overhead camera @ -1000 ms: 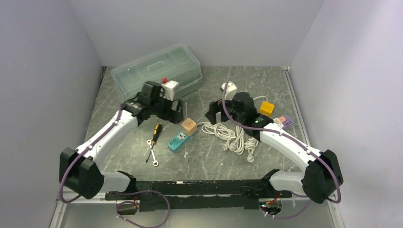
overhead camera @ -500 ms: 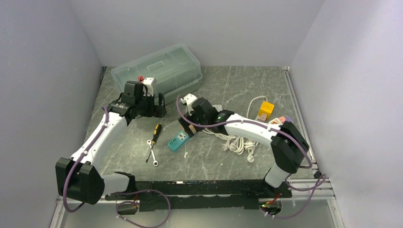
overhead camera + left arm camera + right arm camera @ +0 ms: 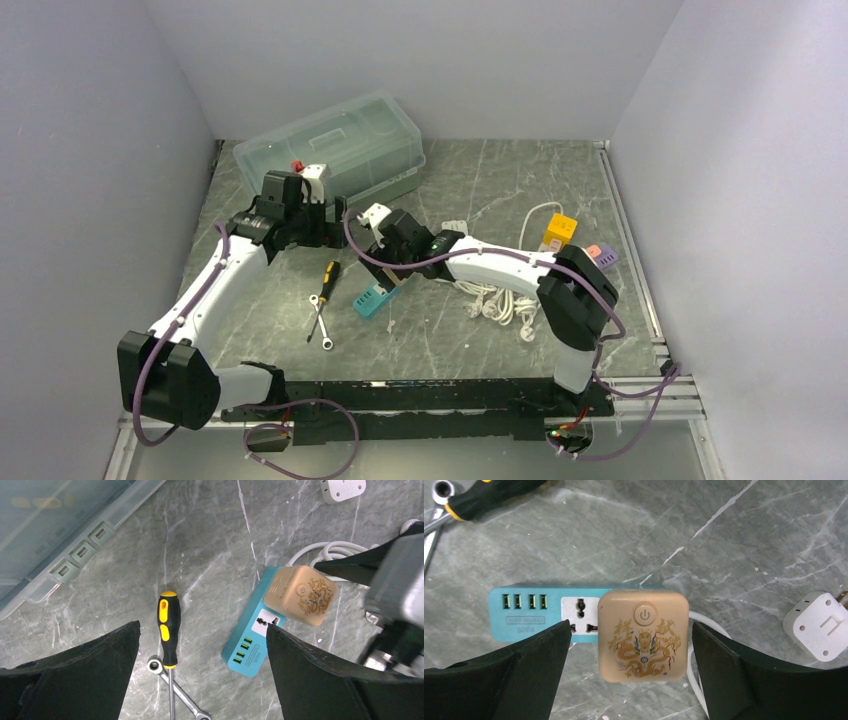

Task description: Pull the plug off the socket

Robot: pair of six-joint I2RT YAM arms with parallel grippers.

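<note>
A tan cube plug (image 3: 643, 635) with a gold dragon print sits in the teal socket strip (image 3: 524, 615), which lies flat on the marble table. My right gripper (image 3: 631, 630) hovers over the plug, open, one finger on each side, and neither touches it. From above, the right gripper (image 3: 390, 262) hides most of the plug, while the teal socket strip (image 3: 372, 299) sticks out toward the front. My left gripper (image 3: 202, 627) is open and empty above the table, with the plug (image 3: 300, 595) and socket strip (image 3: 250, 645) to its right.
A yellow-black screwdriver (image 3: 327, 278) and a wrench (image 3: 322, 325) lie left of the strip. A clear lidded box (image 3: 330, 145) stands at the back left. White cable coils (image 3: 495, 295), a yellow cube (image 3: 560, 230), a purple adapter (image 3: 603, 257) and a white adapter (image 3: 819, 625) lie to the right.
My right arm has swung left across the table from the cable coils to above the plug. My left arm drew back toward the clear box, then held still.
</note>
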